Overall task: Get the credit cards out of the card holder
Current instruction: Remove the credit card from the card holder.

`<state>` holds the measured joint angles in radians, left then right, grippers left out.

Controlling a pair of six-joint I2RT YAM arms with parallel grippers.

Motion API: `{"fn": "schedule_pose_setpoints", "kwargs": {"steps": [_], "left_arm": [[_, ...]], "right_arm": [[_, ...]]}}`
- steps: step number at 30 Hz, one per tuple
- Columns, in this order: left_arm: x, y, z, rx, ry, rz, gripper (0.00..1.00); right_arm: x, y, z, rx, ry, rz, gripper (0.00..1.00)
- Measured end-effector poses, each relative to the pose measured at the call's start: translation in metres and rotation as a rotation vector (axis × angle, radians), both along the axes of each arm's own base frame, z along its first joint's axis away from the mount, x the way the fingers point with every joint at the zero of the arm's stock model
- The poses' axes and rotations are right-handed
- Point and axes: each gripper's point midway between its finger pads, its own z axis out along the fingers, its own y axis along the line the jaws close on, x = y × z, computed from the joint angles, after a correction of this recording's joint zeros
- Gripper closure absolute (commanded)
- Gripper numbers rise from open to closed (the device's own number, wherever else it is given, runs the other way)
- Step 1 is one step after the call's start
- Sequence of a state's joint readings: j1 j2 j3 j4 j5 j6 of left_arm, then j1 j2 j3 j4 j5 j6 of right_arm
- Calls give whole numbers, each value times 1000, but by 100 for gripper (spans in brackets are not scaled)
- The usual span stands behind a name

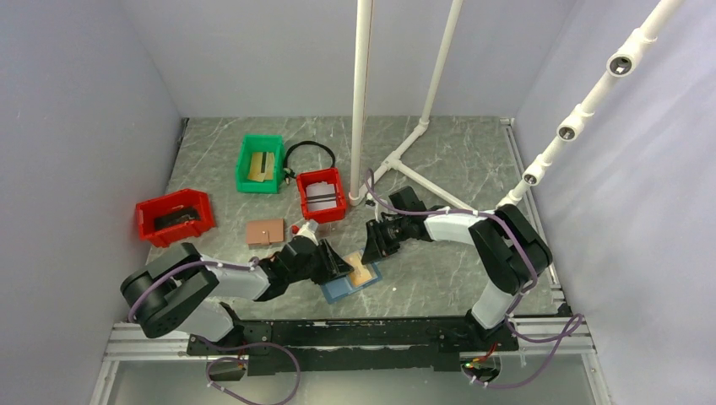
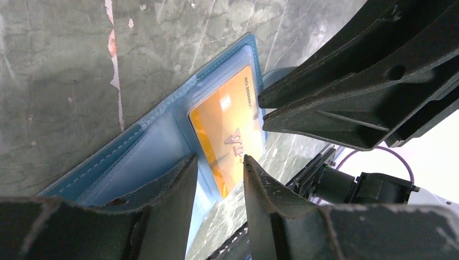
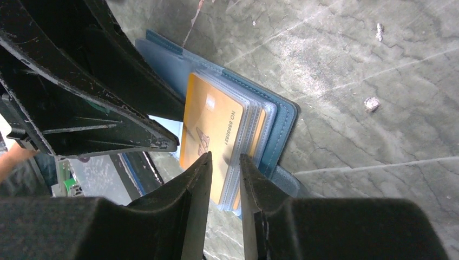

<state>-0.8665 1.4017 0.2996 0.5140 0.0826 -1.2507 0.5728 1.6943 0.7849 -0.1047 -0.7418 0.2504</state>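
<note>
The blue card holder [image 1: 342,289] lies open on the table near the front middle. A gold-tan credit card [image 1: 363,272] sits in its clear sleeves. In the left wrist view the card [image 2: 230,127] lies on the holder's [image 2: 146,151] right half. The left gripper [image 2: 219,162] is open just above the card's near edge, and its pads touch nothing. In the right wrist view several sleeves fan over the holder [image 3: 281,127], with the card [image 3: 208,122] on top. The right gripper [image 3: 224,158] hovers narrowly open over the card's edge. Both grippers [image 1: 338,263] [image 1: 371,251] meet over the holder.
A green bin [image 1: 259,163], a red bin [image 1: 322,195] and a second red bin [image 1: 175,217] stand behind. A brown wallet [image 1: 265,231] lies behind the left arm. A white pipe frame [image 1: 361,101] rises at the back, and a black cable [image 1: 308,150] lies beside the green bin.
</note>
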Motion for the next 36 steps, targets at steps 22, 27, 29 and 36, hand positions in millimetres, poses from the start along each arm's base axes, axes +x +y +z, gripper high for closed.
{"fn": "schedule_pose_setpoints", "kwargs": {"steps": [22,27,29,36], "left_arm": [[0,1,-8,-14,13,16,100],[-1,2,-8,-34,0,17,100],[-1,2,-7,-39,-5,17,100],[-4,10,-6,-56,-20,25,100]], "right_arm": [[-3,2,-3,8,27,19,86],[-4,2,-3,3,33,22,82],[-4,3,-3,2,33,23,81],[-6,7,-3,-3,24,43,80]]}}
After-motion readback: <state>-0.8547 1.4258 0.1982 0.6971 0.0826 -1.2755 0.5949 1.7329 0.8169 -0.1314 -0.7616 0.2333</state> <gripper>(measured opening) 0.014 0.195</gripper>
